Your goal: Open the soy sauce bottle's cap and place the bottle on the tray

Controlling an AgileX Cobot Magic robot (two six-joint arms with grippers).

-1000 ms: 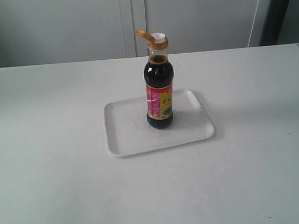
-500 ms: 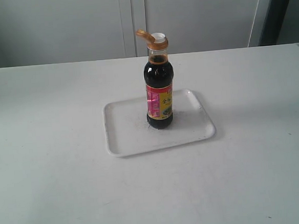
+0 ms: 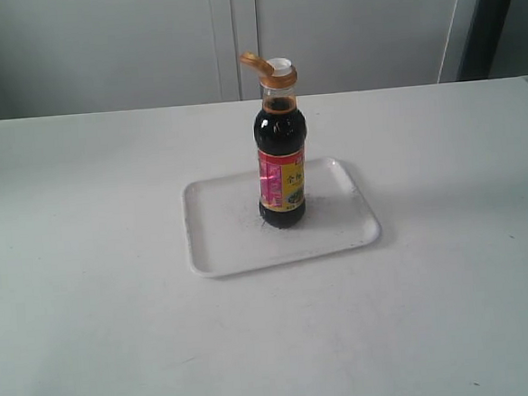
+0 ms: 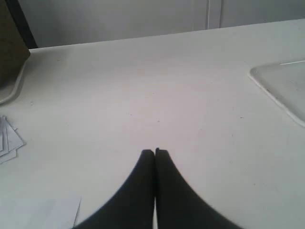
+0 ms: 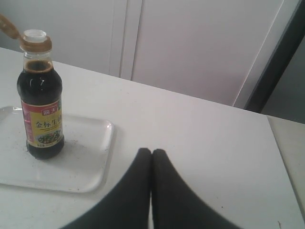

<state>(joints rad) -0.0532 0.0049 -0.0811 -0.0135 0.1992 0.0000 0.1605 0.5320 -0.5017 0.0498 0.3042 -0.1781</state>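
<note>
On the tray (image 3: pixel 221 233), well away from either claw, the soy sauce bottle (image 3: pixel 281 160) stands upright, its cap (image 3: pixel 256 63) flipped back so the white spout shows. Neither bottle nor tray has shifted over the last second, so to my eye the job looks finished. The right gripper (image 5: pixel 151 151) sits pulled back off the tray's corner, jaws pressed together and empty. The left gripper (image 4: pixel 155 151) hangs low above bare table (image 4: pixel 143 95), also closed, the tray's edge off to its side.
</note>
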